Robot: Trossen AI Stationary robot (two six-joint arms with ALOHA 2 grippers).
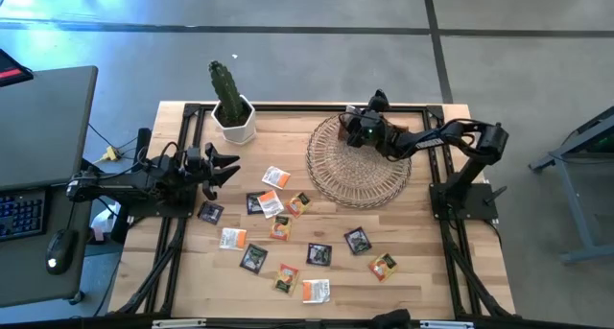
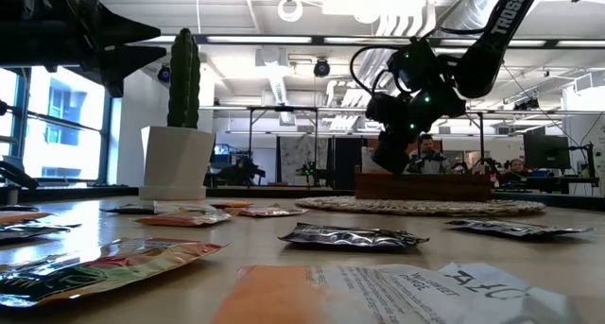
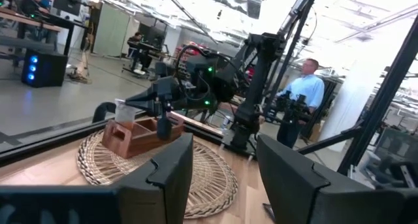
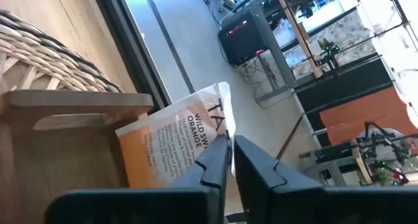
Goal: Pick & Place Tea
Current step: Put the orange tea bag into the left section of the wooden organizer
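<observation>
The right gripper (image 4: 230, 160), pinching an orange-and-white sachet (image 4: 173, 142), lowers it into the wooden box (image 3: 140, 134); a dozen-odd sachets (image 1: 278, 228) wait on the table, left gripper (image 1: 223, 166) part open.

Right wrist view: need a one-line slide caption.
Right gripper pinches an orange-and-white tea sachet over the wooden box on the wicker mat.

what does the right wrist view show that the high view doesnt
Only the right wrist view shows that the right gripper pinches an orange-and-white tea sachet, hanging into the wooden box.

Only the high view shows the loose sachets scattered on the table, the cactus pot, and the left gripper open at the table's left edge.

Both show the wicker mat.
</observation>
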